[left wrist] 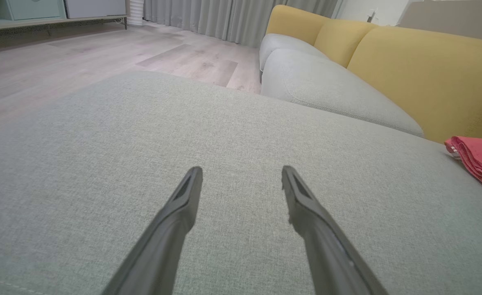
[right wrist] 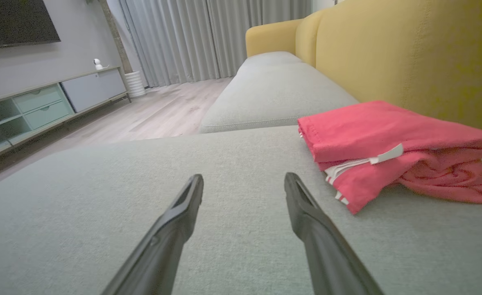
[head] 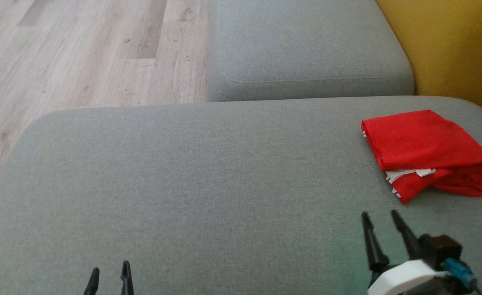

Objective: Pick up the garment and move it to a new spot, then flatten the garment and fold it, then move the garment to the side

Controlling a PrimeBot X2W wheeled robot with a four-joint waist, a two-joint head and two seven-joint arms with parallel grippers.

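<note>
The garment [head: 425, 151] is red with white trim and lies folded in a compact bundle at the far right of the grey cushion [head: 208, 184]. It also shows at the right of the right wrist view as the garment [right wrist: 388, 151], and at the right edge of the left wrist view as the garment [left wrist: 478, 157]. My right gripper [head: 380, 217] hovers just in front of the bundle, open and holding nothing. Far off at the lower left, my left gripper [head: 109, 270] is open and empty too. Open fingers with bare cushion between them show in both wrist views, left gripper [left wrist: 241, 172] and right gripper [right wrist: 243, 180].
A second grey seat cushion [head: 306, 49] lies beyond the near one. The yellow sofa back [head: 453, 45] rises at the right, close behind the garment. Wooden floor [head: 81, 53] runs along the left. A low cabinet [right wrist: 48, 106] and curtains stand across the room.
</note>
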